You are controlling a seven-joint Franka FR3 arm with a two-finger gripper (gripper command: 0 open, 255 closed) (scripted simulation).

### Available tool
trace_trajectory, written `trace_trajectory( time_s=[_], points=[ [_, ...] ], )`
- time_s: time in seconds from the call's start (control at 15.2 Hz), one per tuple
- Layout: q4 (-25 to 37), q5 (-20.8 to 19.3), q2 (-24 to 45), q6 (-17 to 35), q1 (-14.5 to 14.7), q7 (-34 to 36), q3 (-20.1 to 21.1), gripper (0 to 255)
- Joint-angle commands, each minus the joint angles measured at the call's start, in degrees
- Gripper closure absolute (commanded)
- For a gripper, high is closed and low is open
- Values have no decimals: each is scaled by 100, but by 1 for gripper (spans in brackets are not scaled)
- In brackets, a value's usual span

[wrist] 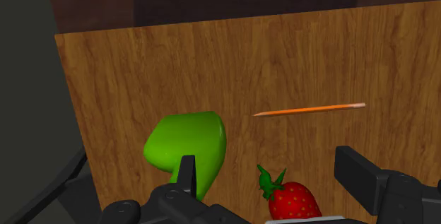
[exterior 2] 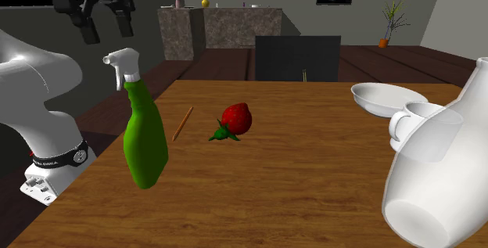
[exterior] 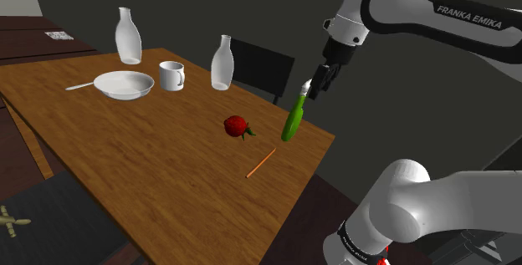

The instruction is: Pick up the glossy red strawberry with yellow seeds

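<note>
A glossy red strawberry (exterior: 237, 126) with green leaves lies on its side on the wooden table (exterior: 125, 163), also seen in the second exterior view (exterior 2: 237, 119). My black gripper (exterior: 320, 79) hangs open in the air, above the table's edge and just over the head of a green spray bottle (exterior: 294, 117). It is apart from the strawberry, toward the shoulder view's right. In the wrist view the strawberry (wrist: 293, 200) shows far below the open gripper (wrist: 272, 187), between the spread fingers, untouched. The second exterior view shows the gripper (exterior 2: 105, 27) high at upper left, holding nothing.
The spray bottle (exterior 2: 145, 141) stands between gripper and strawberry. An orange pencil (exterior: 260, 163) lies near the table edge. Farther off are a white bowl (exterior: 124, 84), a spoon (exterior: 79, 86), a mug (exterior: 171, 75) and two white bottles (exterior: 128, 36) (exterior: 221, 63). A dark chair (exterior: 259, 63) stands behind the table.
</note>
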Motion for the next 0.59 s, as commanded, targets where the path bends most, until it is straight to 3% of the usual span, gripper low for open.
trace_trajectory(
  time_s=[0.0, 0.53],
  points=[
    [0, 0, 0, 0, 0, 0, 0, 0],
    [51, -237, 1309, 1318, 438, -479, 291, 0]
  ],
)
